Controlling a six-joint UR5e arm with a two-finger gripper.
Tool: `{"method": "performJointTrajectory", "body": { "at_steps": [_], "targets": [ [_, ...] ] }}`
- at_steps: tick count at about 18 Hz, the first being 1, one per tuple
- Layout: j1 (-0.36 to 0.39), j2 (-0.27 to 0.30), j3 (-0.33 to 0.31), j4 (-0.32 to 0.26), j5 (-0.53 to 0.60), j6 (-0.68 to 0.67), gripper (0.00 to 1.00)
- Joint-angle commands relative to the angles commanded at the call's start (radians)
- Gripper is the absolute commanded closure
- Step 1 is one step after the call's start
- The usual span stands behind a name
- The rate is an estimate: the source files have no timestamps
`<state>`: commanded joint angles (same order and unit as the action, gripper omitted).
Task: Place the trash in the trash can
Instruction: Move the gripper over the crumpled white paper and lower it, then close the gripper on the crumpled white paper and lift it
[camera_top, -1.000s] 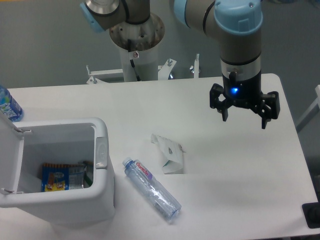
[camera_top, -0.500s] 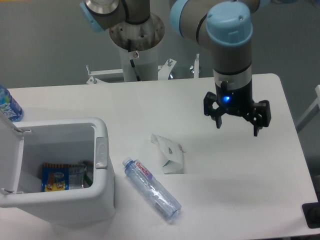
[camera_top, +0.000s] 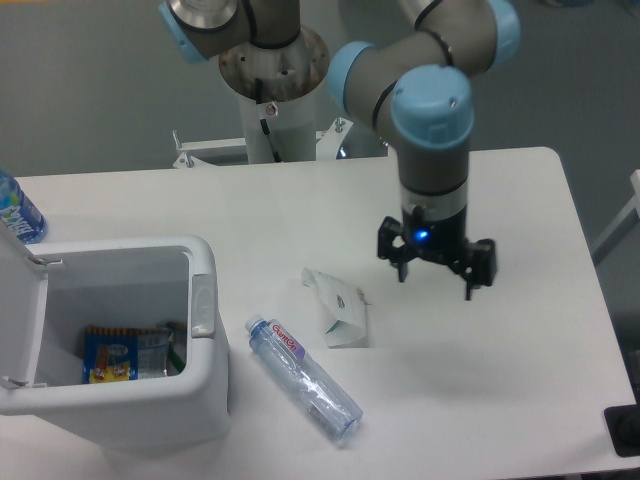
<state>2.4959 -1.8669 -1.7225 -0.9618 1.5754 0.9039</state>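
Observation:
A crumpled white paper carton (camera_top: 337, 304) lies flat on the table near the middle. In front of it and to its left lies a clear plastic bottle (camera_top: 303, 378) with a white red-lettered label. The white trash can (camera_top: 205, 350) stands at the front left with its lid swung open; wrappers lie inside it. My gripper (camera_top: 435, 276) hangs open above the table, just right of the carton, and holds nothing.
A blue-labelled bottle (camera_top: 17, 211) stands at the far left edge behind the bin. The arm's base column (camera_top: 273, 95) rises behind the table's back edge. A dark object (camera_top: 623, 430) sits at the front right corner.
The gripper has mainly come down toward the table, with only a small shift sideways. It stayed open. Carton, bottle and bin have not moved.

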Motion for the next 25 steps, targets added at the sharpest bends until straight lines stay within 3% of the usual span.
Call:
{"method": "performJointTrajectory", "body": {
  "at_steps": [9, 16, 25],
  "targets": [
    [-0.086, -0.029, -0.084, 0.003, -0.031, -0.345, 0.00],
    [-0.115, -0.074, -0.088, 0.017, -0.025, -0.375, 0.00],
    [-0.103, -0.112, -0.039, 0.018, 0.040, -0.367, 0.00]
  ]
}}
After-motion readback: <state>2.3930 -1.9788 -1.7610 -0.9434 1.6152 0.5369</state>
